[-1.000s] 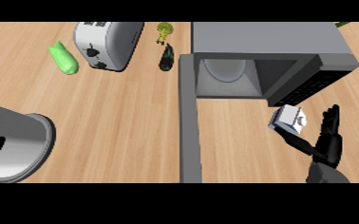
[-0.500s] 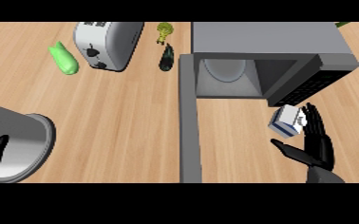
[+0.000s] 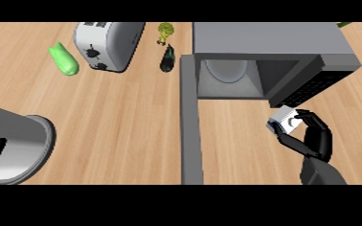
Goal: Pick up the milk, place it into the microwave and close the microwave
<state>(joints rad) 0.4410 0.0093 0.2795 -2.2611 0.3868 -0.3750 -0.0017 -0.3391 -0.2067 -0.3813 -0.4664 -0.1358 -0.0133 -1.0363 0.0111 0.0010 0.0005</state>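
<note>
The fingers [image 3: 320, 127] of your black right hand [image 3: 317, 144] are curled on the small white milk carton [image 3: 285, 120], just in front of the open grey microwave [image 3: 268, 38]. Lift it clear of the wooden surface [image 3: 120, 124] first. Then steer it left into the cavity, away from the dark control panel [image 3: 316, 82].

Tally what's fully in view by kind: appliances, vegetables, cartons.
Appliances: 0, toaster and microwave both cut off
Vegetables: 3, green cucumber, yellow-green one, dark eggplant
Cartons: 1, milk in the right hand
Total: 4
</note>
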